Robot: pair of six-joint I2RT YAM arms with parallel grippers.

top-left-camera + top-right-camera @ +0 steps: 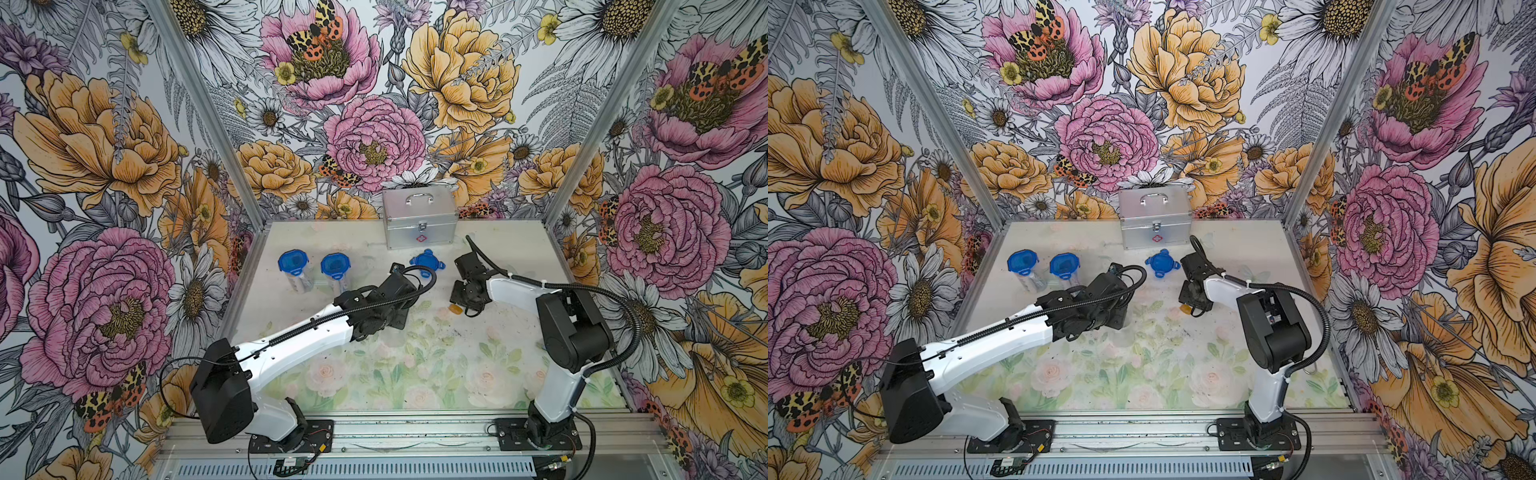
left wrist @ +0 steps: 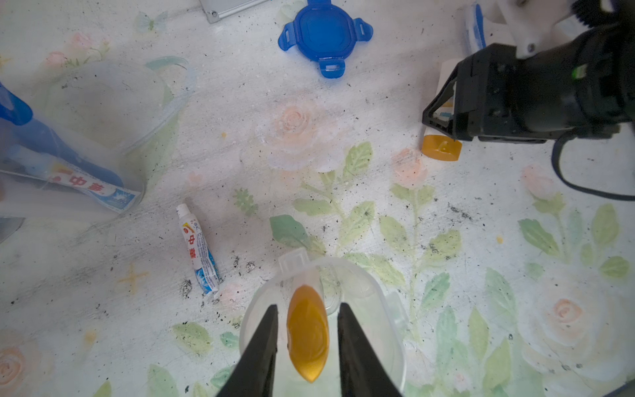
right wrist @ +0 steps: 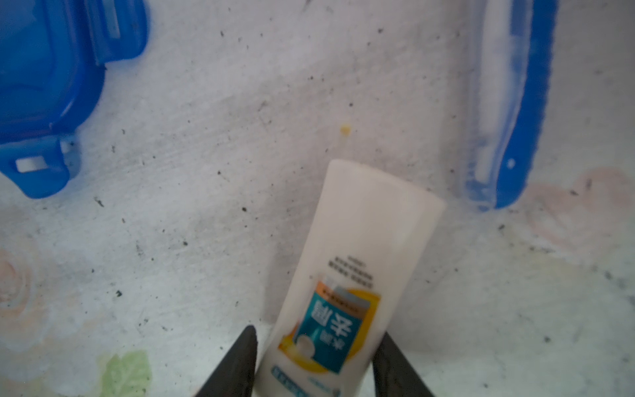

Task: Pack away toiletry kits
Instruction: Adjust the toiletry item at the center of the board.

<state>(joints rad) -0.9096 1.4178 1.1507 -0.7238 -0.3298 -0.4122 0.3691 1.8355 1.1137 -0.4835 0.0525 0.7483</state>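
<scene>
Bottle (image 3: 347,275) lying flat, cap (image 1: 456,309) toward table (image 1: 415,374) front

Blue lid (image 2: 324,34), white bottle (image 3: 364,247) with teal-orange label, blue-white toothbrush (image 3: 508,103), silver case (image 1: 419,216), pale floral tabletop (image 1: 415,374).

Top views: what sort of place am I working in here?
Probably a staged robot test cell, not a real bathroom: flower-print panels in aluminium framing box in a table, and the left arm and right arm are bolted to a rail at its front.
</scene>
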